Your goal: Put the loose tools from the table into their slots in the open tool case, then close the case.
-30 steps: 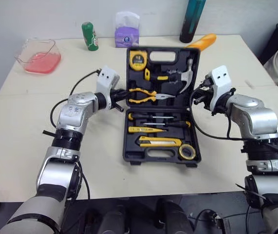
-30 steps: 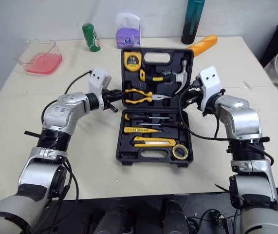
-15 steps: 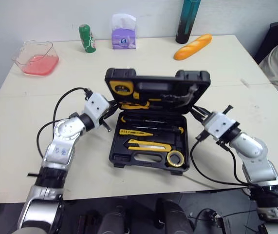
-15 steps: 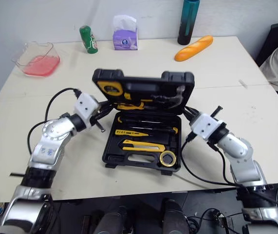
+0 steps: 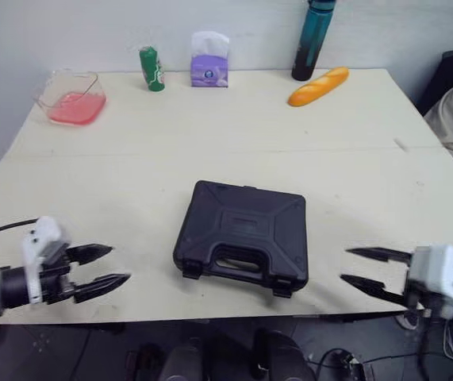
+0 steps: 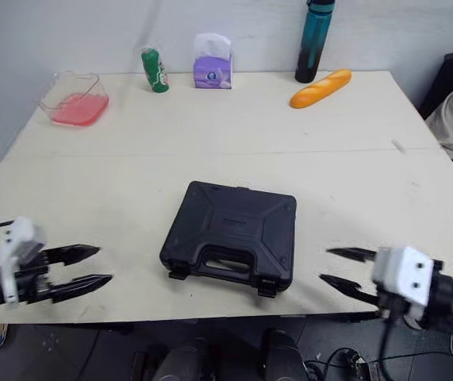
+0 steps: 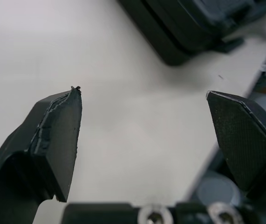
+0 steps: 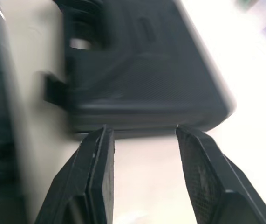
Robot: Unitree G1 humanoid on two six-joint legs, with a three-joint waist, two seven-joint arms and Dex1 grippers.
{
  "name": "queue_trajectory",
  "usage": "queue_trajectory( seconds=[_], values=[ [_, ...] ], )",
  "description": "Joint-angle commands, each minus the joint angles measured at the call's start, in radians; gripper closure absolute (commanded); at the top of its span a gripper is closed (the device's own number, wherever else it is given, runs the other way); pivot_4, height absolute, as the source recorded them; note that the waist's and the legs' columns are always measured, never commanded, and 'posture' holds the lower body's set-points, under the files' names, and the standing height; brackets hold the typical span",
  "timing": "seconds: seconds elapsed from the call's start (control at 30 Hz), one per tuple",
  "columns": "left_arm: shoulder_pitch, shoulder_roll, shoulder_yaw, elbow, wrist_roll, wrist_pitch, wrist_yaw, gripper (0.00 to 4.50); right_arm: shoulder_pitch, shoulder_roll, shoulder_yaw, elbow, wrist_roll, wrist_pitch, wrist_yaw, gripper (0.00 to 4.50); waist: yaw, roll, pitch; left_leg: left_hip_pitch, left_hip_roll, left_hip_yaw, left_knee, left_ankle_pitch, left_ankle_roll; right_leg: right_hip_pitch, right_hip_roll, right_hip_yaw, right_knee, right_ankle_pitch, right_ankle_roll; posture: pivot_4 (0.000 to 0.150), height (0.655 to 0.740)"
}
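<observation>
Table (image 5: pixel 210 143): tool case (image 5: pixel 242 230) interior hidden; left end effector (image 5: pixel 120 263), right end effector (image 5: pixel 344 265) spread.

You have bright, diffuse light in both eye views. The table (image 5: pixel 210 143) shows no hard glare, and the tool case (image 5: pixel 246 230) casts just 1 thin, soft shadow along its near edge, at lower centre of the frame. In the right wrist view the case is smeared and the tabletop washes out to white. In the left wrist view the case is out of focus.
</observation>
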Motion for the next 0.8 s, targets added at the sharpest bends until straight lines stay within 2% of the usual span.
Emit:
queue_trajectory(
  seconds=[0.03, 0.2, 0.23, 0.27, 0.37, 0.43, 0.53, 0.63, 0.8],
  values=[
    [-0.094, 0.011, -0.004, 0.071, -0.013, -0.009, 0.034, 0.02, 0.027, 0.000, -0.069, -0.036, 0.130, 0.149, 0.055, 2.32, 0.008, 0.000, 0.000, 0.000, 0.000, 0.000, 0.000, -0.001, 0.000, -0.001, -0.001, 0.000, 0.000, 0.000, 0.000, 0.150, 0.7394],
    [-0.236, -0.004, -0.127, 0.138, 0.030, -0.074, 0.061, 0.02, 0.002, 0.013, -0.029, -0.092, 0.167, 0.259, 0.037, 2.32, 0.006, 0.001, 0.000, -0.001, 0.001, 0.003, -0.001, -0.002, -0.003, -0.004, -0.001, 0.001, 0.002, 0.000, -0.002, 0.150, 0.7394],
    [-0.291, -0.013, -0.172, 0.172, 0.055, -0.098, 0.080, 0.54, -0.008, 0.011, -0.004, -0.102, 0.167, 0.276, 0.036, 2.80, 0.003, 0.001, 0.000, -0.001, 0.001, 0.003, -0.001, -0.002, -0.003, -0.004, 0.000, 0.000, 0.002, 0.000, -0.002, 0.150, 0.7394],
    [-0.347, -0.025, -0.216, 0.208, 0.079, -0.117, 0.096, 0.82, -0.019, 0.009, 0.024, -0.110, 0.163, 0.294, 0.033, 3.17, 0.002, 0.001, 0.000, -0.001, 0.001, 0.004, -0.001, -0.002, -0.003, -0.004, 0.000, 0.000, 0.002, 0.000, -0.002, 0.150, 0.7394],
    [-0.538, -0.070, -0.392, 0.347, 0.213, -0.204, 0.149, 2.11, -0.058, -0.002, 0.135, -0.121, 0.153, 0.349, 0.037, 4.49, 0.004, 0.000, 0.000, -0.001, 0.001, 0.005, 0.000, -0.002, -0.003, -0.003, 0.002, -0.002, 0.002, 0.000, -0.002, 0.150, 0.7394],
    [-0.621, -0.102, -0.462, 0.426, 0.279, -0.256, 0.169, 3.13, -0.099, 0.006, 0.199, -0.117, 0.140, 0.368, 0.026, 4.50, 0.003, -0.001, -0.001, -0.001, -0.001, 0.006, 0.000, -0.001, -0.002, -0.003, 0.002, -0.001, 0.004, 0.001, 0.000, 0.150, 0.7394],
    [-0.792, -0.208, -0.564, 0.582, 0.355, -0.320, 0.201, 4.44, -0.171, 0.013, 0.319, -0.095, 0.071, 0.372, 0.019, 4.50, 0.001, -0.002, -0.001, -0.002, -0.002, 0.007, 0.000, 0.000, -0.001, -0.005, 0.003, -0.001, 0.007, 0.002, 0.001, 0.150, 0.7394],
    [-0.959, -0.314, -0.651, 0.786, 0.438, -0.405, 0.204, 4.44, -0.274, 0.030, 0.438, -0.036, -0.015, 0.376, -0.006, 4.50, 0.002, -0.005, -0.001, -0.003, -0.006, 0.008, 0.001, 0.002, 0.002, -0.005, 0.005, -0.003, 0.007, 0.003, 0.004, 0.150, 0.7394],
    [-1.152, -0.431, -0.700, 1.099, 0.510, -0.531, 0.173, 4.44, -0.426, 0.095, 0.558, 0.072, -0.095, 0.379, -0.017, 4.50, -0.003, -0.008, -0.002, -0.004, -0.009, 0.010, 0.001, 0.004, 0.005, -0.005, 0.004, -0.005, 0.003, 0.005, 0.008, 0.150, 0.7394]
  ],
)
